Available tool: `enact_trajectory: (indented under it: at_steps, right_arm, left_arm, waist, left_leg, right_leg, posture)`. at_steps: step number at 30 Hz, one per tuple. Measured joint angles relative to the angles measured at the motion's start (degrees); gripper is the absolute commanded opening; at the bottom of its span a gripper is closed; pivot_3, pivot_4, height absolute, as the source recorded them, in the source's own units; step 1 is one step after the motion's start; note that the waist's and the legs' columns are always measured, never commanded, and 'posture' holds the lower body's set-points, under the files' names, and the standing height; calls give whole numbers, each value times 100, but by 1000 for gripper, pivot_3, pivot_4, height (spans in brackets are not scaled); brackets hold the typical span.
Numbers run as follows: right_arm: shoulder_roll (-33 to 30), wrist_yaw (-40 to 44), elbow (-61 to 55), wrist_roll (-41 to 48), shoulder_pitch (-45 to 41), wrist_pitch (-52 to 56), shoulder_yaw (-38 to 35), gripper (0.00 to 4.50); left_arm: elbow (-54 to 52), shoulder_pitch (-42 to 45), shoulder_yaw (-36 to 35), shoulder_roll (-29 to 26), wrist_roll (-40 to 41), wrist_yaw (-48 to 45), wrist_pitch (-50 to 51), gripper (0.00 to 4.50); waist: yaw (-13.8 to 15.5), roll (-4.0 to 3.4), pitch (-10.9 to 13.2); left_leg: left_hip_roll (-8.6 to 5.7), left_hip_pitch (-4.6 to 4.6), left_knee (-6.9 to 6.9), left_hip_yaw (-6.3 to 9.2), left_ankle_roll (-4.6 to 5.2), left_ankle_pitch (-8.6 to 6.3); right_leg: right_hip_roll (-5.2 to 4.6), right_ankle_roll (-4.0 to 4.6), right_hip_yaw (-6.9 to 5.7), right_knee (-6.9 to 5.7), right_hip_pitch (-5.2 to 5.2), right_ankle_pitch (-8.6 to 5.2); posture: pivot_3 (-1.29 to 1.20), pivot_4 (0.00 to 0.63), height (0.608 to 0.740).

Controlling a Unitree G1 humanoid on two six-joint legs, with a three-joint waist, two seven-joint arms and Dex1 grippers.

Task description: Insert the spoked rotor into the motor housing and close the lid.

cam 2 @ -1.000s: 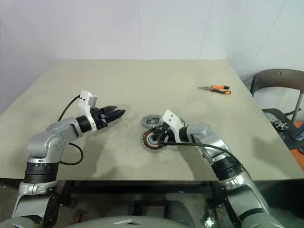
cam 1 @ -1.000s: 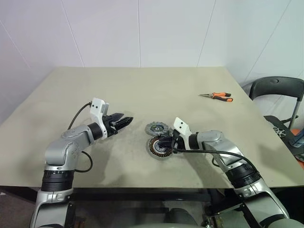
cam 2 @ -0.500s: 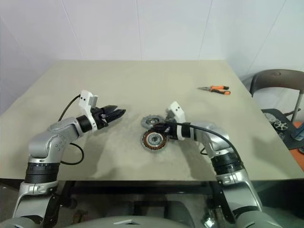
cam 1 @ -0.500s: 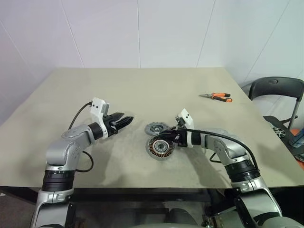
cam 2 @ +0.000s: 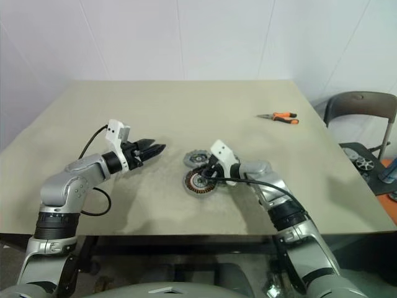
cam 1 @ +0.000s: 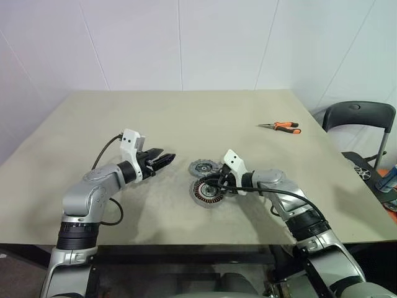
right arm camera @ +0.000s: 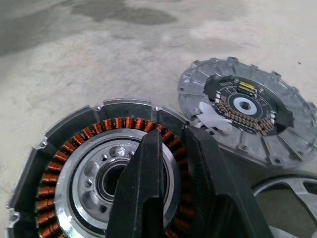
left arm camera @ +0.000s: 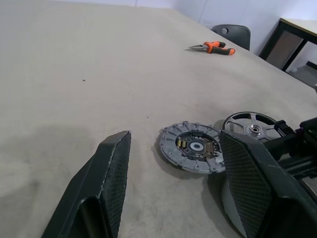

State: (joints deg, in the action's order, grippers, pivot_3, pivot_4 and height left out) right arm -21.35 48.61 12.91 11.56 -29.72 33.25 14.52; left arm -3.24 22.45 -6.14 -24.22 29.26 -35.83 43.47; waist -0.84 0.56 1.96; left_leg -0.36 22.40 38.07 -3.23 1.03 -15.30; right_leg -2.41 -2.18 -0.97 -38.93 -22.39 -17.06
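at centre left of the head view the left gripper hangs over the beige matte tabletop, its two black fingers spread apart and holding nothing. just right of it, near the middle of the frame, the dull grey notched round lid lies flat. directly below the lid sits the round dark motor housing with its ring of copper coils. the right gripper reaches in from the right over the housing's upper edge, fingers drawn nearly together with nothing between them. the shiny silver spoked rotor lies just beside the lid. orange-handled pliers rest at upper right.
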Motion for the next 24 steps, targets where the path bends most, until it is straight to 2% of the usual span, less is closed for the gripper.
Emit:
enact_trajectory:
  at_steps: [4,7,11,16,20,22,24]
  right_arm:
    - [177,140,-171,956,1,974,-717,777]
    - [90,342,-524,1232,-6,1273,-822,777]
    - [-178,568,-659,1004,75,1085,-358,777]
    - [-290,545,-526,170,177,-40,409,777]
    - [-233,401,-192,-81,109,-487,436,777]
    - [-229,404,-155,-75,115,-481,373,777]
    - [-216,450,-179,117,162,-259,207,777]
  left_arm:
    - [3,0,3,1,-3,4,-3,3009]
    - [6,0,4,2,-4,7,-5,3009]
    - [26,0,14,2,-4,6,-7,3009]
    - [91,3,16,-9,-7,3,-17,3009]
    - [90,2,19,-7,-7,5,-22,3009]
    - [89,2,20,-6,-7,6,-26,3009]
    - [89,-5,29,-5,-18,10,-31,3009]
  waist:
    - [7,-3,4]
    - [4,-2,4]
    - [1,-3,3]
    - [-17,0,-1]
    - [-9,1,-1]
    - [2,-2,-1]
    - [18,-1,0]
  left_leg:
    - [0,14,0,-1,1,1]
    - [0,33,-18,-2,11,3]
    - [0,90,-17,-2,17,8]
    - [0,85,-16,-3,17,8]
    - [0,34,-11,-3,2,-1]
    - [1,-2,-17,-2,2,-2]
    - [1,1,-17,-2,2,-3]
  right_leg:
    - [0,-12,0,0,-16,7]
    - [0,-19,0,12,-36,11]
    - [0,-21,0,14,-94,12]
    - [0,-20,0,16,-86,11]
    - [-1,0,0,24,-30,0]
    - [-1,1,0,42,0,-1]
    - [-1,-1,-1,49,0,0]
  posture:
    - [0,0,740]
    - [0,0,740]
    - [0,0,740]
    - [0,0,740]
    - [0,0,740]
    - [0,0,740]
    - [0,0,740]
